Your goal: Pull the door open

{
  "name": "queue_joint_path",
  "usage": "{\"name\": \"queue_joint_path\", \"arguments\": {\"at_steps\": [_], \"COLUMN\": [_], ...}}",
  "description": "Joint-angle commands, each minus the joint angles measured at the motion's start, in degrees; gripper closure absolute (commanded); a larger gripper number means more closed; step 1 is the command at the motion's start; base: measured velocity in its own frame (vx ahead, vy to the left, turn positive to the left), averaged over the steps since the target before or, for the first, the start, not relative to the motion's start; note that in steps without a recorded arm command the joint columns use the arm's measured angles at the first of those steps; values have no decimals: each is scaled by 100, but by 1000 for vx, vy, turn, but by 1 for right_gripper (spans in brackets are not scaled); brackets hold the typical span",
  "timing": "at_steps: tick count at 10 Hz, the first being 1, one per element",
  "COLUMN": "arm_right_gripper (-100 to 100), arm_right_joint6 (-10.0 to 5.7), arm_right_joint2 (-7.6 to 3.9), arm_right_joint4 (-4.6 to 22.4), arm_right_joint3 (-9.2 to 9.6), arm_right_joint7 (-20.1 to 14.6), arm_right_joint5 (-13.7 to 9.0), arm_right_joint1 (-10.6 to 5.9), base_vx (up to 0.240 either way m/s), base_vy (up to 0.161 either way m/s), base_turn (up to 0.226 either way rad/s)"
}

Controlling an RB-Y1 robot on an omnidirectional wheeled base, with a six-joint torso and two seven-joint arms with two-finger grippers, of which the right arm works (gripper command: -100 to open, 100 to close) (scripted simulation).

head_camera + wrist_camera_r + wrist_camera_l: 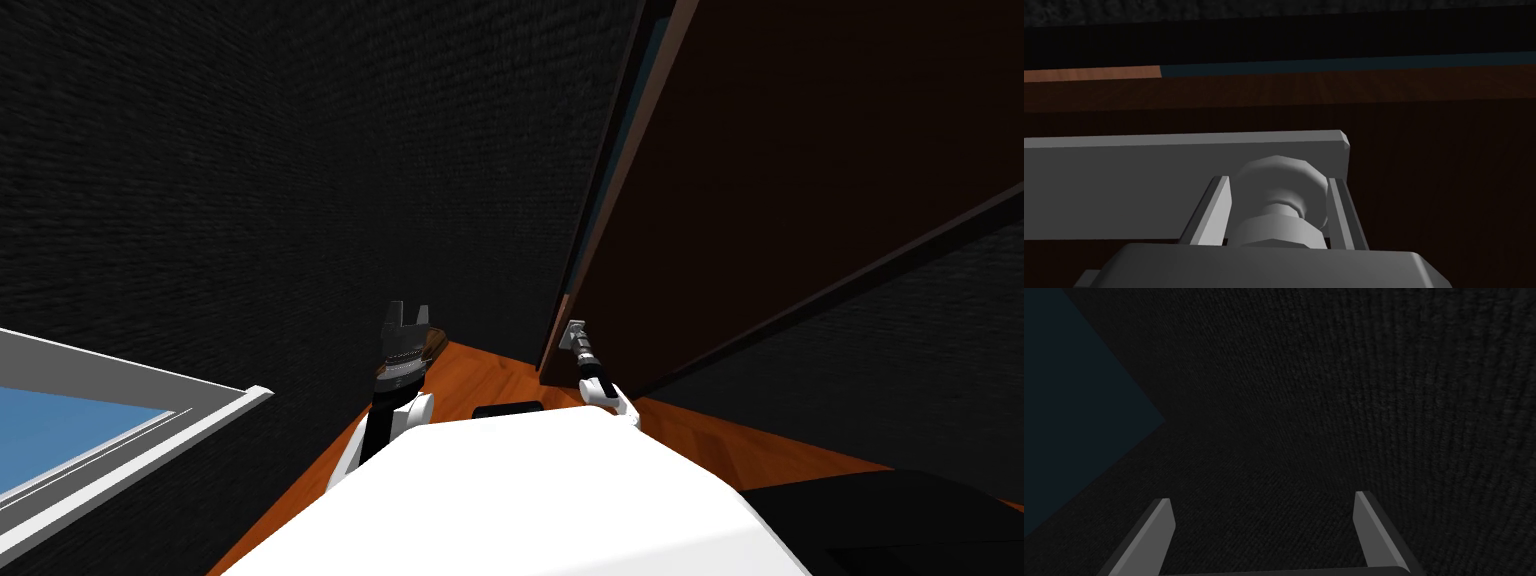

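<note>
Door (800, 150) sits upper right in the head view, its grey knob (1279, 200) squeezed by 2 fingers (1216, 210) of the right end effector (1278, 182), which could slip off if the pull goes crooked.

Dark textured wall (250, 150), orange wooden floor (480, 372), grey-framed window (80, 430) with blue pane, low beside the wall

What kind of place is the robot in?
Probably indoors in a house, right beside a doorway: there is a dark brown door with a grey knob, an orange wooden floor, dark walls and a white-framed window.
</note>
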Motion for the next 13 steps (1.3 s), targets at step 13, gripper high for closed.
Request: {"name": "queue_joint_path", "arguments": {"at_steps": [13], "arm_right_gripper": [100], "arm_right_joint6": [-37], "arm_right_joint2": [-13], "arm_right_joint4": [-410], "arm_right_joint3": [74], "arm_right_joint7": [-2012], "arm_right_joint5": [-163], "arm_right_joint1": [493], "base_vx": [-13], "base_vy": [-12], "base_turn": [30]}}
